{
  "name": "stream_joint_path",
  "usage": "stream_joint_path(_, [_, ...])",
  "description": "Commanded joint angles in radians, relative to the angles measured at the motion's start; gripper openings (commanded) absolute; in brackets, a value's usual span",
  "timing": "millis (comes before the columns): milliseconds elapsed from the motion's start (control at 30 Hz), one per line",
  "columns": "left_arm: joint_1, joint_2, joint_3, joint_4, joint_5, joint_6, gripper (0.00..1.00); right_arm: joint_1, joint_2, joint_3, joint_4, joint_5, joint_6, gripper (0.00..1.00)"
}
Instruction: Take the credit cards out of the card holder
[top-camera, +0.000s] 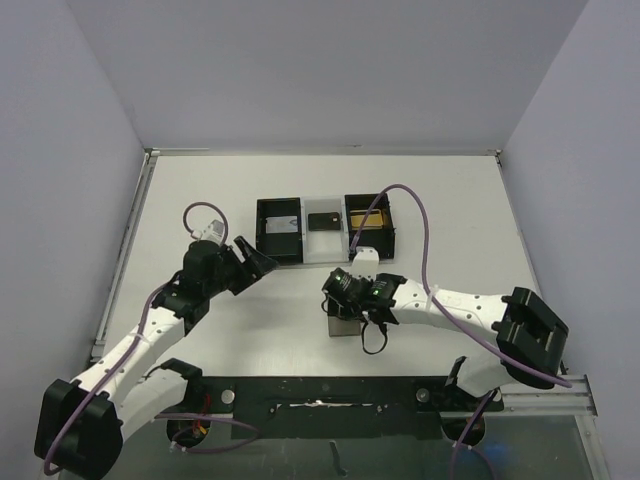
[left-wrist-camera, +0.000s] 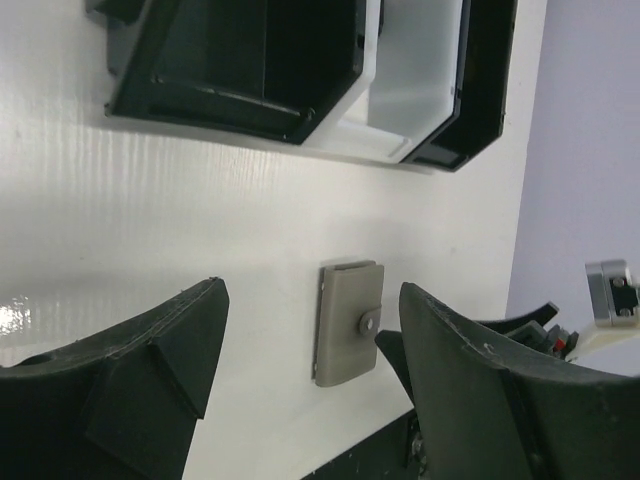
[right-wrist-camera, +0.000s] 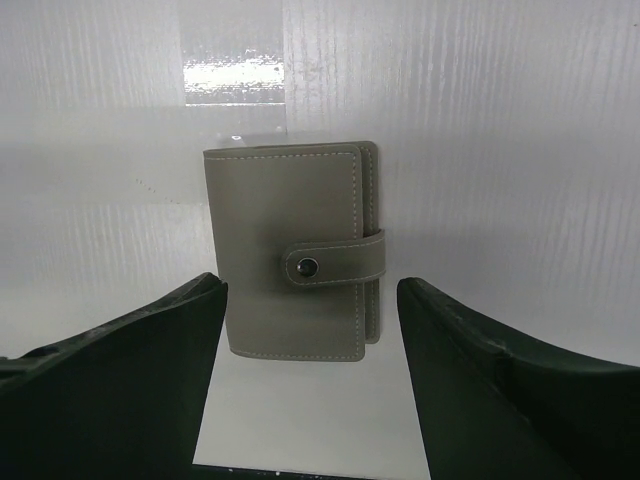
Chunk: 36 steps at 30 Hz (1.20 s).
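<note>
1. Card holder (right-wrist-camera: 290, 250) lies flat on the white table (top-camera: 450, 220), on the near side of the black tray (top-camera: 262, 235). It is roughly in line with the tray's middle and right compartments and apart from the tray's wall.
2. The holder is folded shut, with its strap wrapped over one edge and fastened by a small metal snap (right-wrist-camera: 308, 266).
3. The right arm runs leftward from its base along the tray's near side. Its wrist tips downward, so the right gripper (right-wrist-camera: 310, 283) hangs over the holder.
4. The right gripper's fingers (right-wrist-camera: 120, 380) stand wide apart. In the wrist view one shows on each side of the holder and neither touches it. They hold nothing.
5. The left arm stretches away from its base toward the tray, forearm angled up and to the right. The left gripper (top-camera: 262, 262) sits just off the near corner of the tray's left compartment.
6. The left gripper's fingers (left-wrist-camera: 150, 370) are also spread wide and empty. Its camera looks across the table at the holder, with the tray's compartments along the upper edge of that view.
</note>
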Motion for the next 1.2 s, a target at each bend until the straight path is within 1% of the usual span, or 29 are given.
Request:
stream_joint_path(0, [-0.047, -0.025, -0.017, 0.084, 0.028, -0.028, 0.67, 0.008, 0.034, 0.048, 0.003, 0.035, 0.026, 0.68])
stream_joint_path(100, [-0.088, -0.009, -0.007, 0.062, 0.000, -0.017, 0.67, 0.016, 0.044, 0.043, 0.011, 0.034, 0.039, 0.66])
stream_joint_path(333, [-0.170, 0.046, 0.039, 0.029, -0.030, 0.031, 0.65, 0.010, 0.064, 0.032, 0.074, 0.015, 0.003, 0.62])
stream_joint_path(400, [-0.181, 0.072, 0.047, 0.017, -0.032, 0.043, 0.64, 0.007, 0.085, 0.036, 0.062, -0.003, 0.064, 0.63])
stream_joint_path(467, [-0.185, 0.091, 0.050, 0.012, -0.027, 0.044, 0.64, 0.006, 0.114, 0.031, 0.053, -0.019, 0.080, 0.62])
stream_joint_path(600, [-0.211, 0.103, 0.027, 0.041, -0.022, 0.010, 0.62, 0.004, 0.167, 0.041, -0.033, 0.005, 0.103, 0.56])
stream_joint_path(733, [-0.248, 0.119, 0.010, 0.084, -0.026, -0.015, 0.61, 0.003, 0.165, 0.035, -0.033, 0.012, 0.106, 0.46])
stream_joint_path(867, [-0.291, 0.183, 0.042, 0.086, -0.026, 0.002, 0.60, -0.009, 0.124, -0.001, 0.049, -0.020, 0.067, 0.36])
stream_joint_path(900, [-0.303, 0.204, 0.054, 0.083, -0.027, 0.010, 0.60, -0.018, 0.110, -0.018, 0.075, -0.042, 0.060, 0.35])
stream_joint_path(1000, [-0.331, 0.261, 0.080, 0.088, -0.025, 0.017, 0.59, -0.063, 0.065, -0.089, 0.189, -0.142, 0.047, 0.26])
stream_joint_path(1167, [-0.381, 0.347, 0.108, 0.127, -0.018, 0.011, 0.59, -0.124, -0.030, -0.212, 0.347, -0.256, 0.062, 0.22])
